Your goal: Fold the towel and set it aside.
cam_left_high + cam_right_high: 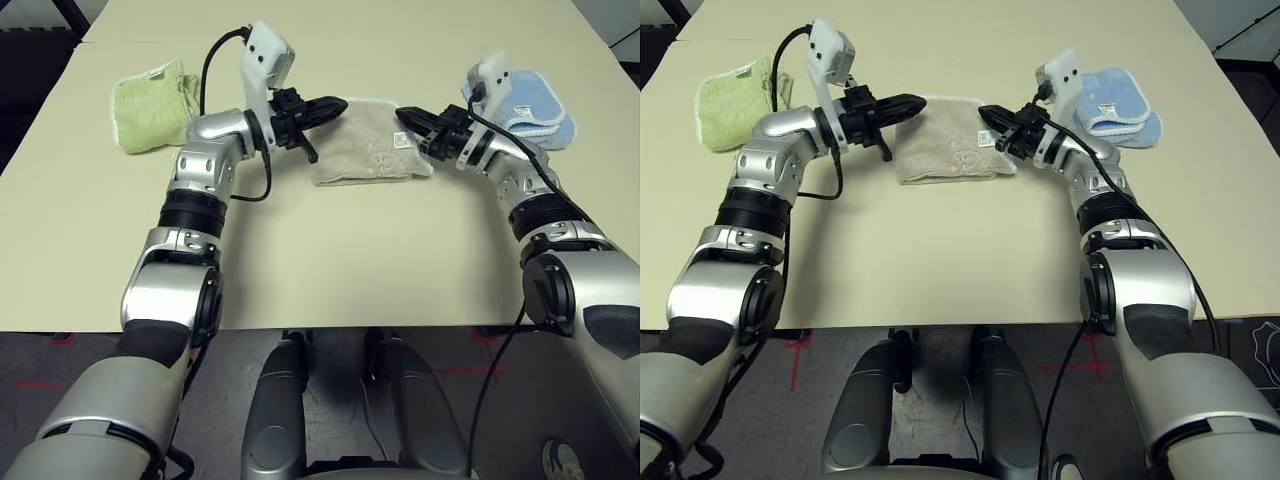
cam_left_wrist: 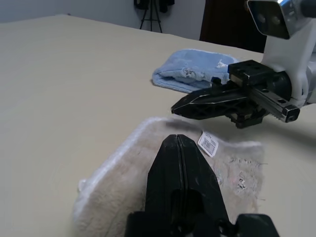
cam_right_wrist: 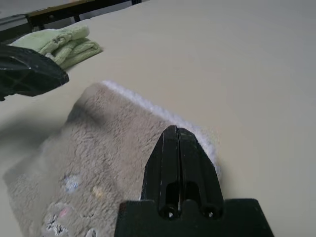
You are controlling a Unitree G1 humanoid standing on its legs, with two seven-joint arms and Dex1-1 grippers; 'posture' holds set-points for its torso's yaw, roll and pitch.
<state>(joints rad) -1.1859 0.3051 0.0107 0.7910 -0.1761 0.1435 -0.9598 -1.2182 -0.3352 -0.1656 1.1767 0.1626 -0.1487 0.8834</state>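
Observation:
The beige towel (image 1: pixel 365 150) lies folded into a small rectangle on the far middle of the table, a white label showing near its right edge. My left gripper (image 1: pixel 340 103) is shut with nothing between its fingers and hovers over the towel's left far corner. Facing it from the other side, my right gripper (image 1: pixel 403 115) is also shut and empty, just above the towel's right edge. In the left wrist view the towel (image 2: pixel 123 177) lies under my shut fingertips (image 2: pixel 177 140). The right wrist view shows its white edging (image 3: pixel 148 106) beneath that gripper (image 3: pixel 175 131).
A light green towel (image 1: pixel 155 105) lies bunched at the far left, beyond my left forearm. A folded light blue towel (image 1: pixel 535 110) sits at the far right behind my right wrist. Bare table (image 1: pixel 350 260) stretches from the beige towel to the near edge.

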